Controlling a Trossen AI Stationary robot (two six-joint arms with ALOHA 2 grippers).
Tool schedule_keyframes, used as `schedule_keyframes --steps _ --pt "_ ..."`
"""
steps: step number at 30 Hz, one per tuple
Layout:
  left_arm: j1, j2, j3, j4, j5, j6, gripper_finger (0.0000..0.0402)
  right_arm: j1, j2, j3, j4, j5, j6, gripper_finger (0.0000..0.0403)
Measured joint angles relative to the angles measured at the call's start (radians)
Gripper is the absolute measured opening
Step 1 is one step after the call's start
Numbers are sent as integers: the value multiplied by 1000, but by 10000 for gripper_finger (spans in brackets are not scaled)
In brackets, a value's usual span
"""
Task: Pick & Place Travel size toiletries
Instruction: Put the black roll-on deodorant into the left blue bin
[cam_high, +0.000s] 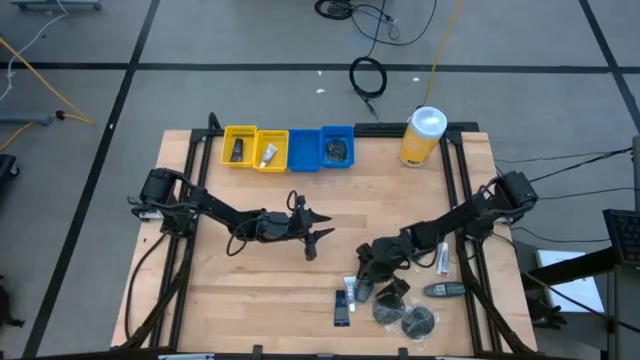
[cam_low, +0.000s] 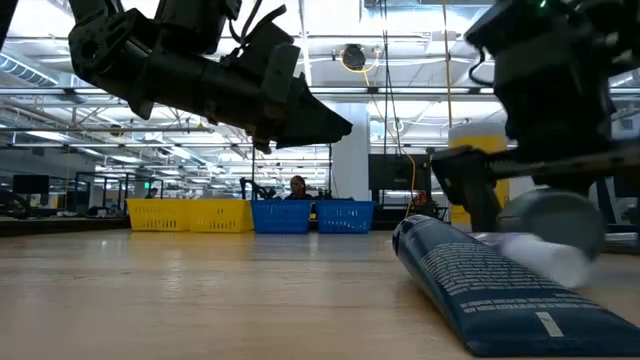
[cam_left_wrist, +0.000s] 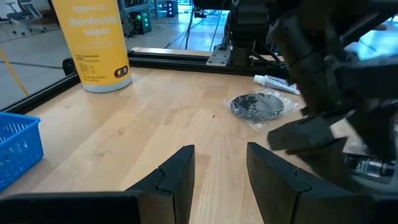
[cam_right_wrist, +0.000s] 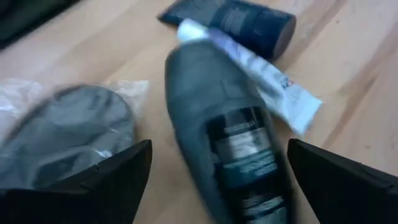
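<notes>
- The right gripper (cam_high: 374, 268) hangs low over the cluster of travel size toiletries (cam_high: 395, 300) at the near right of the table (cam_high: 250, 300). Its fingers are spread wide on either side of a dark bottle (cam_right_wrist: 233, 146), apparently lined up to close on it.
- The dark bottle lies flat on the wood, touching a thin white tube (cam_right_wrist: 258, 74) that crosses its far end, so a closing grip may nudge the tube.
- A dark round packet (cam_right_wrist: 68, 134) in clear wrap sits just beside the bottle.
- The left gripper (cam_high: 308, 228) hovers mid-table with its fingers partly apart and nothing between them, seemingly waiting.
- The small yellow and blue bins (cam_high: 288, 148) line the far edge, some already holding items, which suggests they are the drop places.
- A yellow canister (cam_high: 422, 136) stands to their right, apart from the work.
</notes>
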Motion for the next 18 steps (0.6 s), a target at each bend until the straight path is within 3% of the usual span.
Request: schedule_keyframes --steps 9,12,18 --pt "0 0 0 -1 0 -4 143 -17 30 2 3 49 29 356" --pt "0 0 0 -4 0 -7 143 -17 30 -3 -10 63 50 331" --pt "-5 -2 0 -20 0 -7 143 -16 21 -62 9 192 87 257"
